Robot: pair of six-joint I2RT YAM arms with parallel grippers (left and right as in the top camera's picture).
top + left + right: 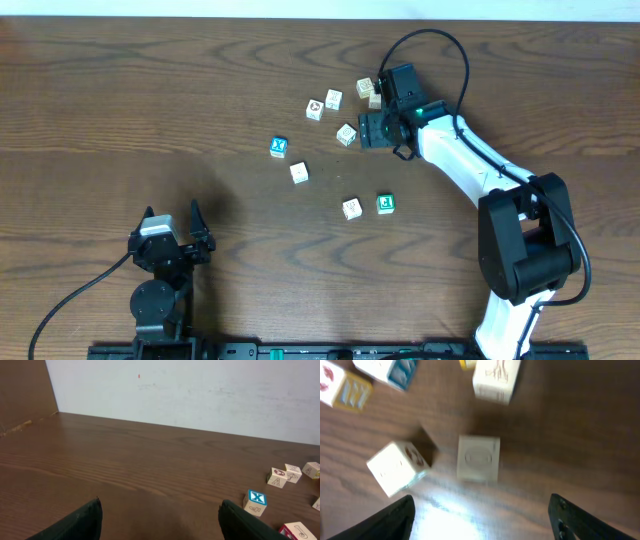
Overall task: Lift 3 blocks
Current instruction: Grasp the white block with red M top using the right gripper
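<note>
Seeing both grippers spread apart, nothing clamped in either.

Left gripper (172,215) sits at the near-left of the brown wooden table (120,110), jaws wide and well apart from every cube. Its wrist view shows only bare wood between its fingers (75,522).

Right gripper (372,130) is over the far cluster of small wooden cubes, jaws apart. In its blurred wrist view a plain cream wooden cube with a faint embossed outline (478,457) lies on the table ahead of the open gap, not touched. A cream cube with a red mark (397,467) is just beside it.

Green-faced wooden cube with a white mark (386,203) lies on the table mid-right, near another cream cube (351,208) and well apart from the right gripper.

Blue-faced cube with a white X (279,147) is near centre, with a cream cube with a red side (297,532) close by.

Cream cube with a green mark: cannot tell which one, marks too small overhead. Every cube visible rests on the table.
</note>
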